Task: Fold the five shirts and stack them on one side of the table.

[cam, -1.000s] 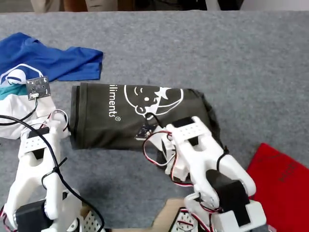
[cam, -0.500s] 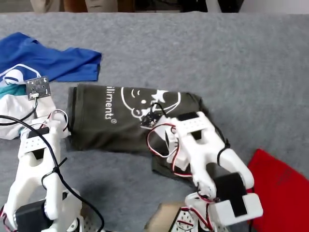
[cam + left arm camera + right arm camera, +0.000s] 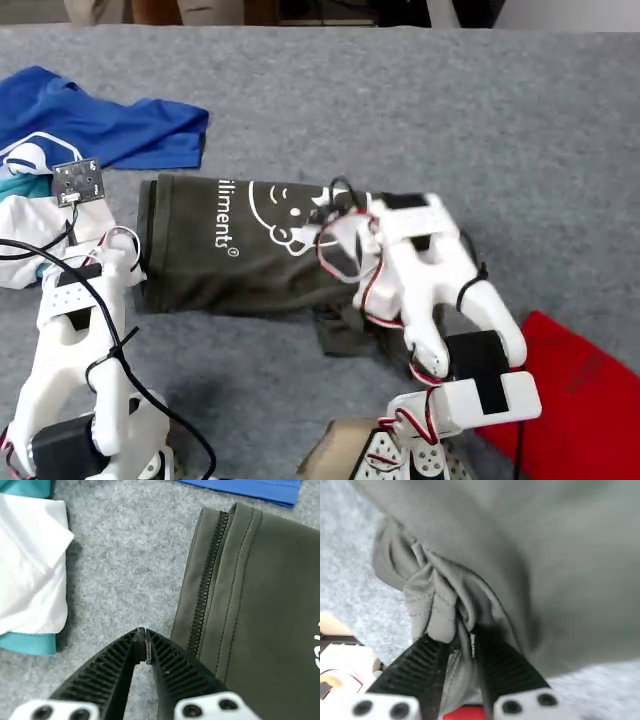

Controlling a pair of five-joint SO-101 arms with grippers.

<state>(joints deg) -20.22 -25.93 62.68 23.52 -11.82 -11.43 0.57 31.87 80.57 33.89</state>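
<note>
Left claw clenched on nothing, over the grey table, between a white-and-teal shirt and the hem of the dark olive shirt. Right claw grips a bunched fold of that shirt, mid-table. Red shirt lies at the right edge.

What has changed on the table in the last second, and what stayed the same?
The right claw, shut on bunched cloth of the dark shirt, moved away from the arm bases, dragging that end over the shirt's print; the shirt slid slightly toward the white shirt. The left claw, shut and empty, the blue shirt and the white shirt stayed put; the red shirt slid a little toward the arm bases.
</note>
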